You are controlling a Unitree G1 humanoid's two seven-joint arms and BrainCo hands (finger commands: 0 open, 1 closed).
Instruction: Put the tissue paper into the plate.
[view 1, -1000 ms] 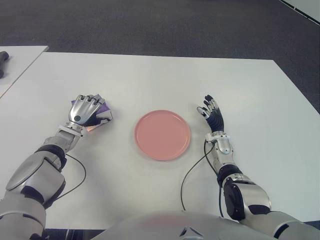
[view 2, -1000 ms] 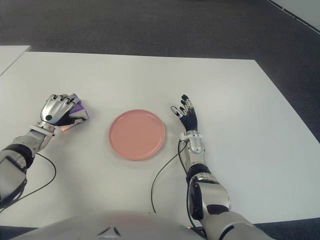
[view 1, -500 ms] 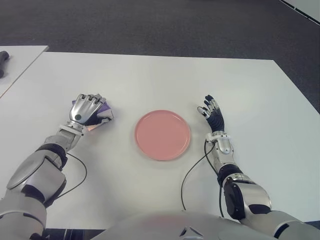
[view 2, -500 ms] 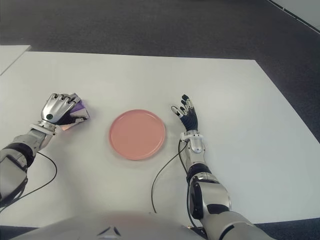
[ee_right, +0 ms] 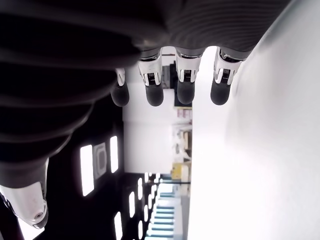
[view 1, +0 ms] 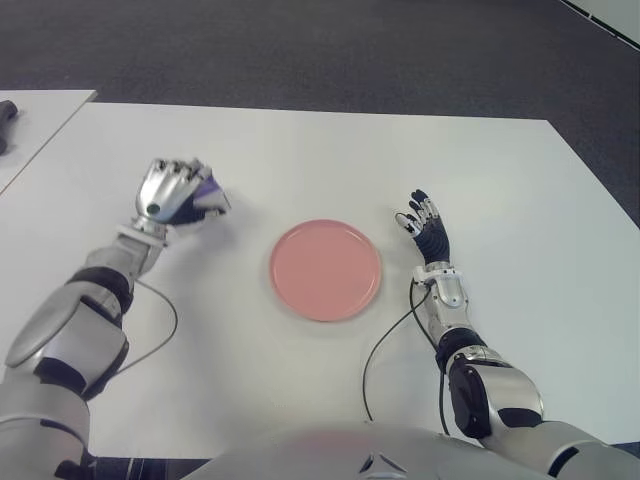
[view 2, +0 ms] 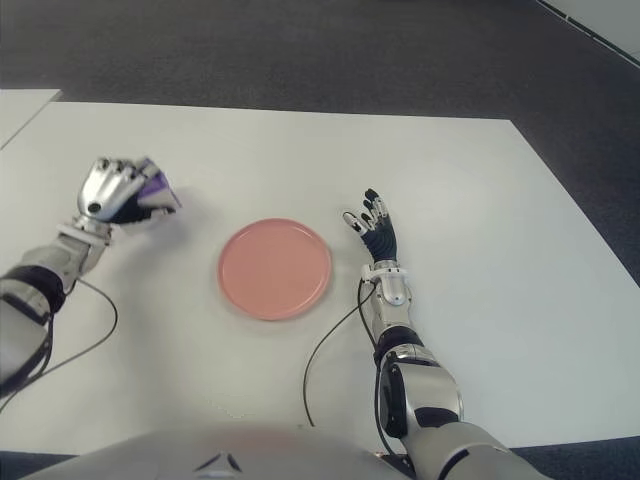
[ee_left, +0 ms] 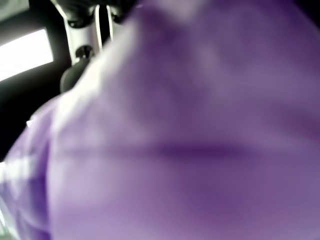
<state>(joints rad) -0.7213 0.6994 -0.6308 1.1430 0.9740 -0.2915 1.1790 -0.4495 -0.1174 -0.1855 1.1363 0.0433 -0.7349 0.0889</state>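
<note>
Big white table [view 1: 300, 160] on dark grey carpet floor [view 1: 300, 50]. Soft purple tissue paper pack [view 1: 208, 190] squeezed in left hand [view 1: 172, 192], left of round pink plate [view 1: 325, 270]. Right hand [view 1: 425, 228] beside plate, fingers loose, nothing inside.

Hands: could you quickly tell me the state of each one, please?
Left hand: closed on the purple tissue paper.
Right hand: open, holding nothing.
</note>
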